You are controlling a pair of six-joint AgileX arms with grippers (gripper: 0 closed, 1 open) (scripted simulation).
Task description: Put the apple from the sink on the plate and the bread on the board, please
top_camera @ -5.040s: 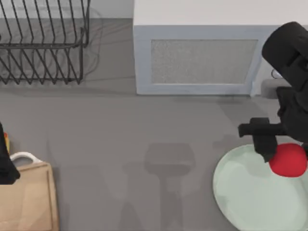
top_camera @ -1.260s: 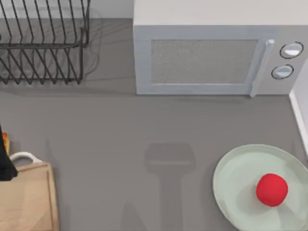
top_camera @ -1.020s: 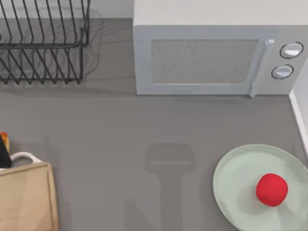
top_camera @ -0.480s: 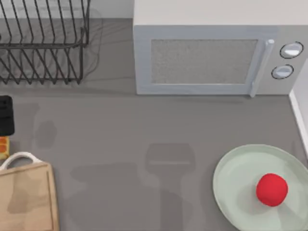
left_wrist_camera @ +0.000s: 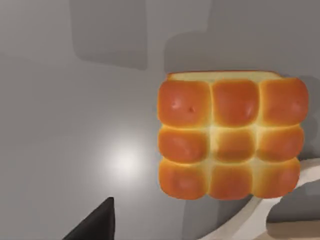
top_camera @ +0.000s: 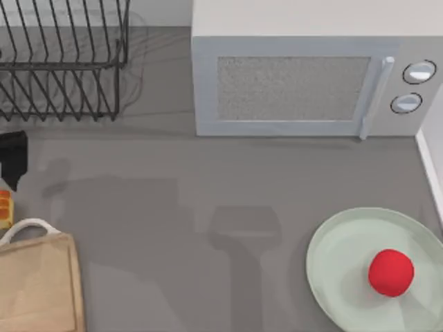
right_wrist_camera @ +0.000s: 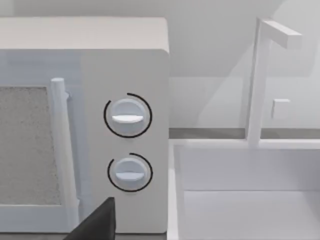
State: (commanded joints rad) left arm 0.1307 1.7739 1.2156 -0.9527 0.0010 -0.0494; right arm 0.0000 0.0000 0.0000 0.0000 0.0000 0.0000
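The red apple (top_camera: 391, 272) rests on the pale green plate (top_camera: 325, 243) at the front right of the table. The bread (top_camera: 4, 208) lies flat on the grey table at the far left edge, just behind the white loop handle (top_camera: 28, 225) of the wooden board (top_camera: 38, 290). In the left wrist view the bread (left_wrist_camera: 232, 135) shows its scored orange crust, with nothing gripping it. My left gripper (top_camera: 12, 162) hovers at the left edge, a little behind the bread. A dark corner of my right gripper (right_wrist_camera: 95, 223) faces the microwave and sink.
A white microwave (top_camera: 311, 76) stands at the back, its two knobs (right_wrist_camera: 127, 116) near the right wrist camera. A black wire dish rack (top_camera: 62, 62) sits at the back left. The white sink (right_wrist_camera: 250, 200) with its faucet (right_wrist_camera: 260, 75) lies beyond the table's right edge.
My left gripper has drawn back from the board's handle toward the rear along the left edge. The bread stays on the table. The right arm has left the plate, where the apple now rests.
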